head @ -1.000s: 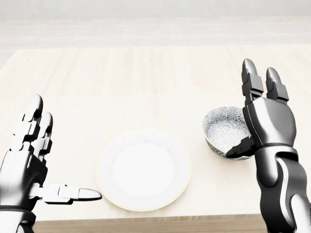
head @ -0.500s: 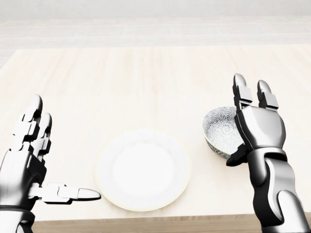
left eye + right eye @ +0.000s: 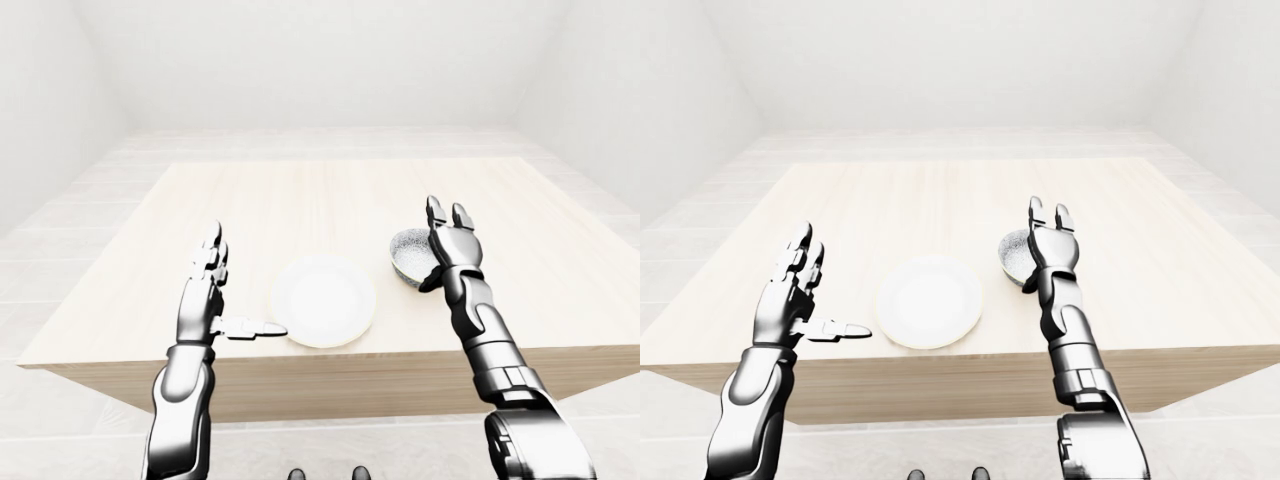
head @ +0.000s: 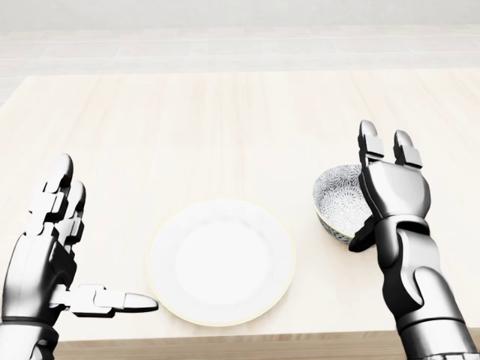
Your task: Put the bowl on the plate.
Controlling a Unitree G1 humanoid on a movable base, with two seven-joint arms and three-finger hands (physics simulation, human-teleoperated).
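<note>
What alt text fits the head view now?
The right hand stands open at the right side of the patterned bowl, not gripping it. A white plate lies left of the bowl on the wooden table, the left hand open beside it.

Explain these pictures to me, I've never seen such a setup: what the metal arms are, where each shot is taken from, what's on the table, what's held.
These are simulator renders of a humanoid robot with two arms and three-finger hands. All three pictures come from cameras on its head, looking over its arms: the head view sits closer, the two eye views show more room. On the table lie a white plate and, to its right, a patterned bowl. Nothing is held. The left hand hovers open left of the plate; the right hand stands open by the bowl's right side, not gripping it.
</note>
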